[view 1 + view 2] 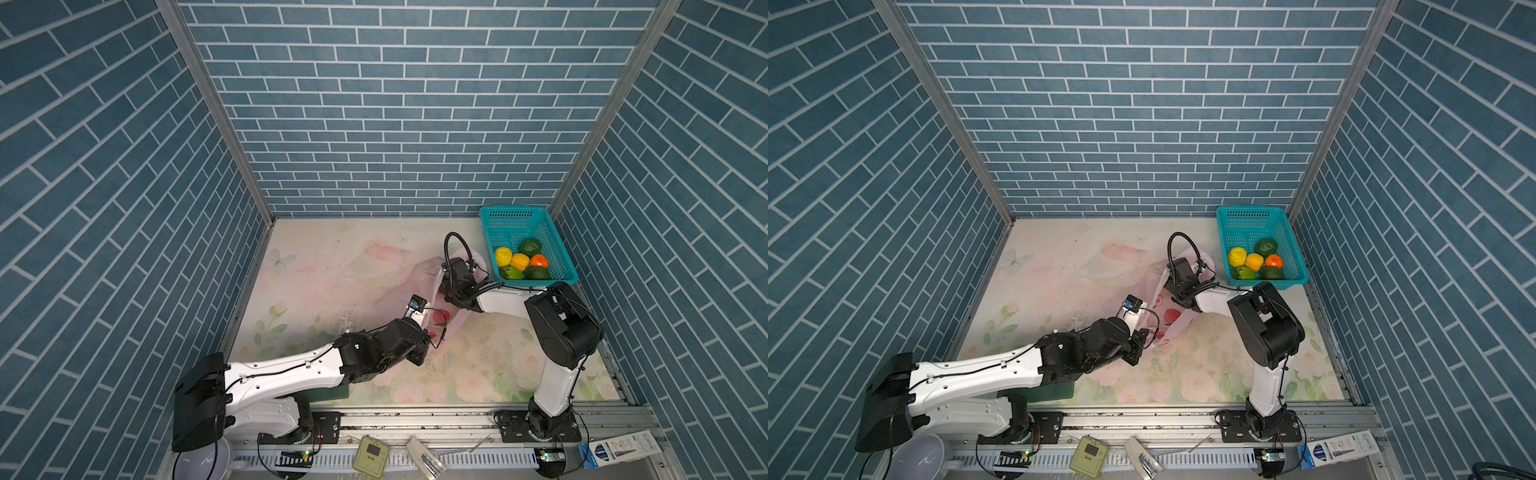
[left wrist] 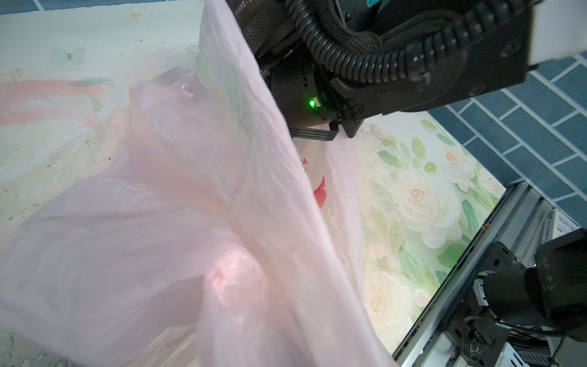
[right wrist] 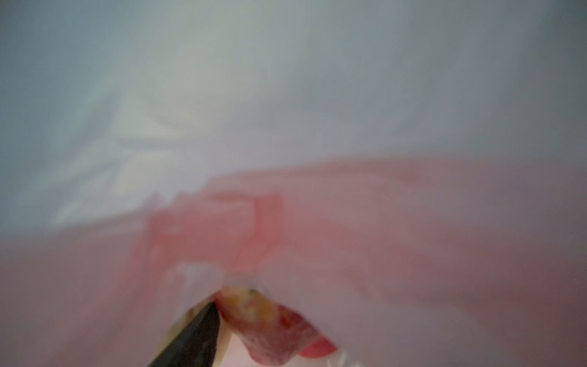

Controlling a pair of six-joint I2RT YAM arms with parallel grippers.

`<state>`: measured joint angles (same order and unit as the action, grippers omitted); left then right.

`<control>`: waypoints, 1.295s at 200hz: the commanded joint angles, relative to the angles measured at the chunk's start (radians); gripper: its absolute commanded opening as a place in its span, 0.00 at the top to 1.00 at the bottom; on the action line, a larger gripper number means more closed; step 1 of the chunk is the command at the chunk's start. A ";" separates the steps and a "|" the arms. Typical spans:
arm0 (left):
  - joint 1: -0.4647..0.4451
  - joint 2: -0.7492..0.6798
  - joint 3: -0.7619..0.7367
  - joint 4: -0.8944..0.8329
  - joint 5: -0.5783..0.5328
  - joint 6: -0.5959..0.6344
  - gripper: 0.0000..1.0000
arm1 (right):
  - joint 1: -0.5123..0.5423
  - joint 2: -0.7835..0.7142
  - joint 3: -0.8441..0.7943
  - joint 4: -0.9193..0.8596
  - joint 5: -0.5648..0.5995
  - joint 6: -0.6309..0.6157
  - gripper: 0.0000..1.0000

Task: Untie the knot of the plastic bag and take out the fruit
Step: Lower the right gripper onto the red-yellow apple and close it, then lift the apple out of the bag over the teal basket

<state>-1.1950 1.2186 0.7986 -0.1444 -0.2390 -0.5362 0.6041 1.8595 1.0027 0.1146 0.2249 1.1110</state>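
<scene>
Basket (image 1: 515,224) at the table's (image 1: 332,257) far right corner, fruit (image 1: 520,261) inside — plastic bag (image 1: 411,282) just left of it

The right gripper (image 1: 448,297) reaches into the plastic bag (image 1: 405,286), so its fingertips are hidden in both top views. Its wrist view is a blur of pink film close to the lens. Only one dark finger (image 3: 195,336) shows there, cut off by the edge, beside a smeared red and yellow fruit (image 3: 263,321). Whether it grips the fruit cannot be told. The left gripper (image 1: 429,332) has its tips hidden by its own wrist and the film. The knot cannot be made out.
</scene>
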 commanded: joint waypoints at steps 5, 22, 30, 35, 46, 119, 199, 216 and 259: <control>-0.009 0.003 0.028 0.001 -0.009 -0.007 1.00 | -0.015 0.056 0.032 0.035 0.056 -0.022 0.21; -0.009 0.005 0.030 0.002 -0.010 -0.007 1.00 | -0.019 0.079 0.040 0.041 0.056 -0.025 0.26; -0.010 0.006 0.031 -0.001 -0.011 -0.006 1.00 | -0.020 0.085 0.041 0.046 0.056 -0.027 0.30; -0.009 0.007 0.031 -0.001 -0.011 -0.005 1.00 | -0.020 0.088 0.040 0.052 0.054 -0.030 0.32; -0.010 0.007 0.032 -0.003 -0.013 -0.005 1.00 | -0.020 0.088 0.039 0.057 0.051 -0.035 0.37; -0.009 0.009 0.019 0.008 -0.026 -0.001 1.00 | -0.020 -0.017 -0.020 0.087 -0.027 -0.082 0.59; -0.008 0.006 -0.009 0.024 -0.046 0.003 1.00 | -0.005 -0.194 -0.174 0.155 -0.245 -0.111 0.61; -0.008 0.006 -0.009 0.023 -0.050 0.007 1.00 | -0.002 -0.220 -0.187 0.156 -0.291 -0.126 0.61; -0.008 0.008 -0.007 0.023 -0.053 0.018 1.00 | 0.015 -0.280 -0.220 0.171 -0.395 -0.145 0.61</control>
<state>-1.1965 1.2194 0.8032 -0.1364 -0.2733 -0.5362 0.6052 1.6249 0.8165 0.2565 -0.0822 1.0103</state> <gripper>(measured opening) 0.044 0.514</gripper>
